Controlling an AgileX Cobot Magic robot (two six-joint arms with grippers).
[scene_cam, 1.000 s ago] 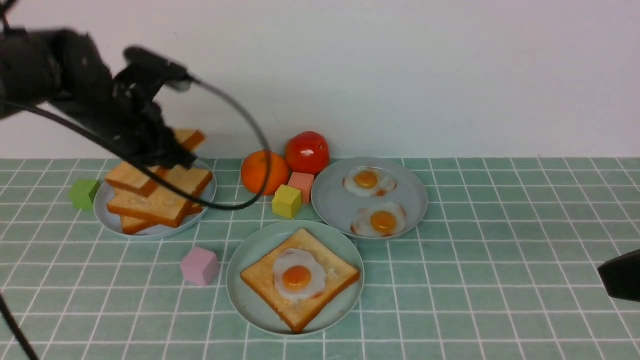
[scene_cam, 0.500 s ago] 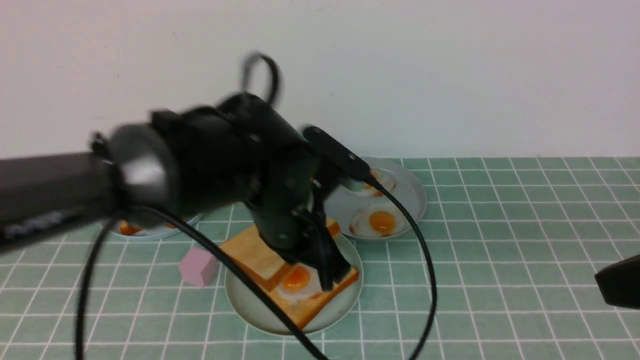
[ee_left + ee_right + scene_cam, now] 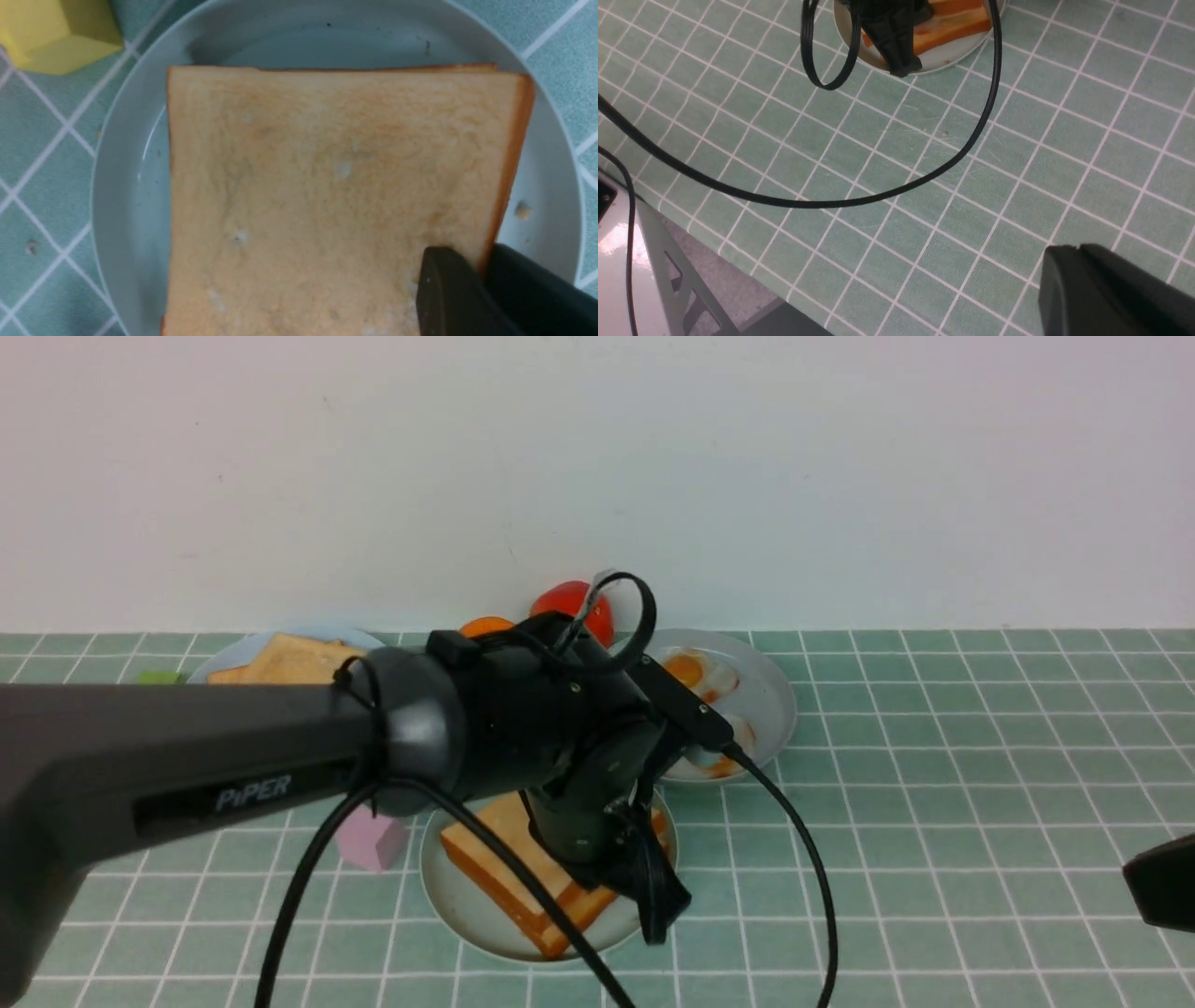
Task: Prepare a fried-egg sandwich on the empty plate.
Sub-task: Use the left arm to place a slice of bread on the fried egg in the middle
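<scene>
The mint-green plate [image 3: 446,896] holds a toast slice with a second toast slice [image 3: 490,854] lying on top of it. The fried egg between them is hidden. My left gripper [image 3: 658,905] is down at the right side of this plate and just opening at the top slice's crust edge. In the left wrist view the top slice [image 3: 327,186] covers most of the plate [image 3: 121,186], with my left gripper [image 3: 486,270] letting go of its edge. My right gripper [image 3: 1158,891] is raised at the far right, shut and empty [image 3: 1064,252].
A grey-blue plate with fried eggs [image 3: 770,695] stands behind the sandwich. A tomato [image 3: 571,602], an orange [image 3: 485,625], a pink cube [image 3: 369,840], a yellow cube [image 3: 51,32] and a back-left plate of toast [image 3: 285,658] are near. My left arm's cable [image 3: 878,196] loops over the front tiles.
My left arm swung from the back-left toast plate to the mint-green plate, carrying a toast slice. The slice now lies over the egg and hides it. The right gripper stayed still.
</scene>
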